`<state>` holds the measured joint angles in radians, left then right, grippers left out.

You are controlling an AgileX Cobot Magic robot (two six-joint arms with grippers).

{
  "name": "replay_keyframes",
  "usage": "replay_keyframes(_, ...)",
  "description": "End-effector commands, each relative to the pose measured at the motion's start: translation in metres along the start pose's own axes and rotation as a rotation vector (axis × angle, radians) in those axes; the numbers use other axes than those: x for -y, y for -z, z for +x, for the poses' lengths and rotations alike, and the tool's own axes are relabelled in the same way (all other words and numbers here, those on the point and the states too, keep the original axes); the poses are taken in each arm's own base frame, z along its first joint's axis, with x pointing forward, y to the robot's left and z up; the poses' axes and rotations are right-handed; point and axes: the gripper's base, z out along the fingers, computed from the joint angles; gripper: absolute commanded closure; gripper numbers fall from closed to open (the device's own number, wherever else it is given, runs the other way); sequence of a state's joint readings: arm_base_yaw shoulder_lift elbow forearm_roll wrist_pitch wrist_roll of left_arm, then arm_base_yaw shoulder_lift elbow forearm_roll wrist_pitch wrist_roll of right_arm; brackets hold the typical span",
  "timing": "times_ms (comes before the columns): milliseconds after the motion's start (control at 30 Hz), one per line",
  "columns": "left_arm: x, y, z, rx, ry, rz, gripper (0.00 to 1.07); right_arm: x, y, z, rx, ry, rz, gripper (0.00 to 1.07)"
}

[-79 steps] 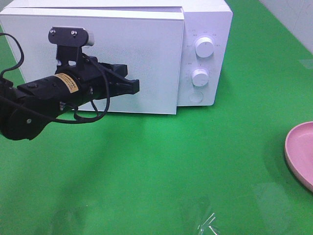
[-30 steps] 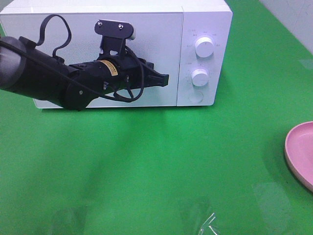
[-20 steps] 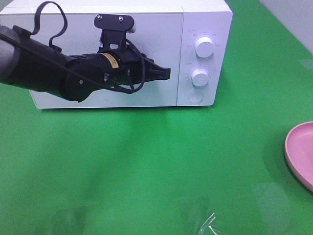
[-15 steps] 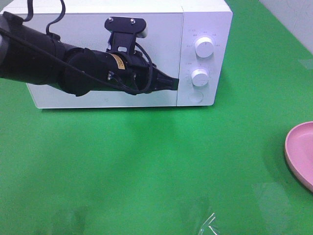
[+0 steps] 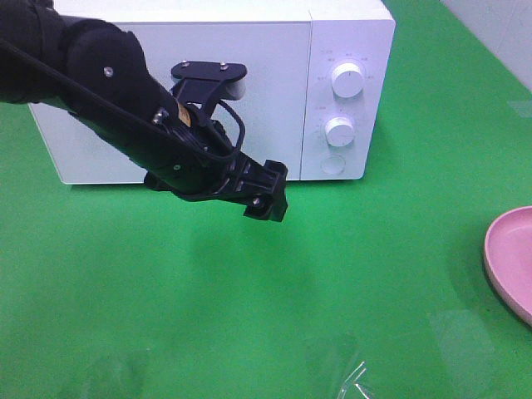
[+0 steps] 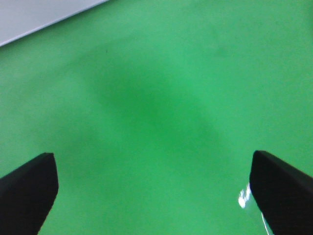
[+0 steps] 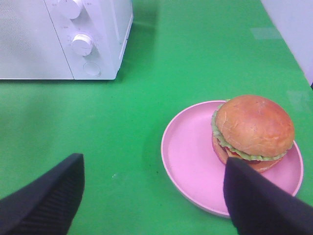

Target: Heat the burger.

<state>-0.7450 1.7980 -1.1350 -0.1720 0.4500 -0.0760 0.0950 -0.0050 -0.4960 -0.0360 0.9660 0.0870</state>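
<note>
Green counter [image 5: 249, 316] fills most of the high view, with the white microwave [image 5: 349, 50] standing at the back, its door shut. Half a second ago the left gripper [image 5: 268, 193] pointed at the door's edge beside the lower knob [image 5: 339, 130]; now it has swung down and away, hanging over bare counter in front of the door, its fingers [image 6: 29, 191] spread wide apart with nothing between them. Earlier still, the door stood ajar. The right gripper [image 7: 151, 196] also stands apart and empty, hovering near the burger [image 7: 253, 129], which sits on the pink plate [image 7: 190, 161], well apart from the microwave.
</note>
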Motion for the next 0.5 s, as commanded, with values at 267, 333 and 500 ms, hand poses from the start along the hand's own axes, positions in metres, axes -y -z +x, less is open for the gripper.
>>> replay_keyframes(267,0.006,0.048,0.017,-0.221,0.008,0.013,0.07,0.000,0.004,0.001,0.032,0.008,0.001,0.32)
replay_keyframes(333,0.001,0.057,0.018,-0.238,0.046,0.005,0.07,0.000,0.004,0.001,0.032,0.008,0.001,0.32)
replay_keyframes(500,-0.037,0.079,0.016,-0.265,0.158,-0.045,0.07,0.000,0.004,0.001,0.032,0.008,0.001,0.32)
